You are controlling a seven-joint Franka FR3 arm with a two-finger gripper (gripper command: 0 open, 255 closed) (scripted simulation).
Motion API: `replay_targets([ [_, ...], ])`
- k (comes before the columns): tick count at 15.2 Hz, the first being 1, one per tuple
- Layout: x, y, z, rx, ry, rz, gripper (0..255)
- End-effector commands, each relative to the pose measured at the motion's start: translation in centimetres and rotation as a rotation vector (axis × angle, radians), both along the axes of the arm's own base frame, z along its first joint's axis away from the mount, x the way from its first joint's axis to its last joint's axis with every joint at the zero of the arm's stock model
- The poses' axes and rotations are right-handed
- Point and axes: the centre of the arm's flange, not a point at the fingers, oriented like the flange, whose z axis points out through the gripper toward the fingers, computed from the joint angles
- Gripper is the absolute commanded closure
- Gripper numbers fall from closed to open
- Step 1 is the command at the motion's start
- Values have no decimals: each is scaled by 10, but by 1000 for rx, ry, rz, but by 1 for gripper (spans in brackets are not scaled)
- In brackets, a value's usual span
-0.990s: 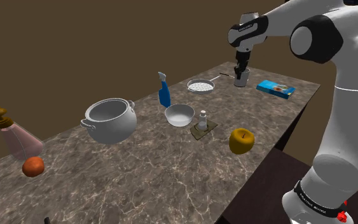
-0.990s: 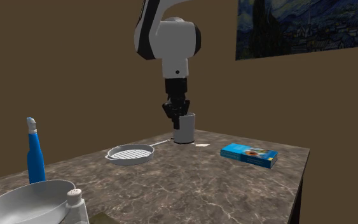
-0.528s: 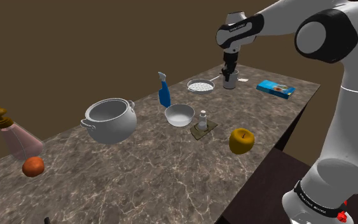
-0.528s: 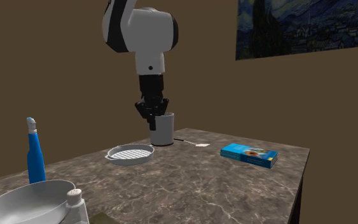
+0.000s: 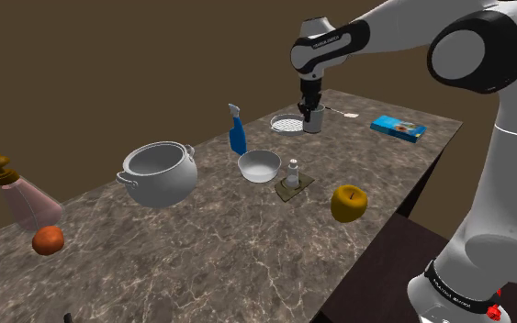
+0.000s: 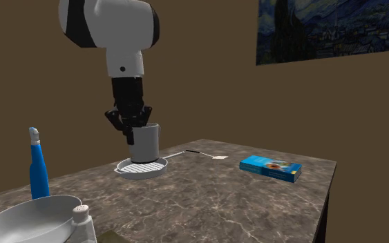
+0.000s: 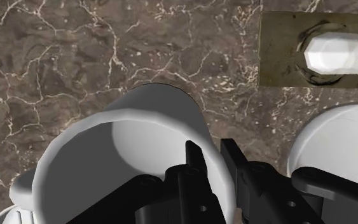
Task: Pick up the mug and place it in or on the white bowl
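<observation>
The claw point(image 6: 132, 131) pinches the grey mug point(image 6: 145, 143) by one wall only, so it may slip loose short of the white bowl point(image 5: 260, 174).

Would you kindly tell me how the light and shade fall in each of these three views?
Shoulder view: dim, even light, a soft sheen on the pot. Second exterior view: the mug stands pale against a dull brown wall. Wrist view: the mug's inside lightens towards the jaws clasping its side; no glare that I can see.
</observation>
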Motion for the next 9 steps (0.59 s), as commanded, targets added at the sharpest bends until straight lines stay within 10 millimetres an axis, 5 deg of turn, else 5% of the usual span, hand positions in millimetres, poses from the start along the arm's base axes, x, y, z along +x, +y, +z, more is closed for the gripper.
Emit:
replay_targets([
  [1,8,26,2,0,0,-2,255],
  [9,39,127,7,0,0,-2,255],
])
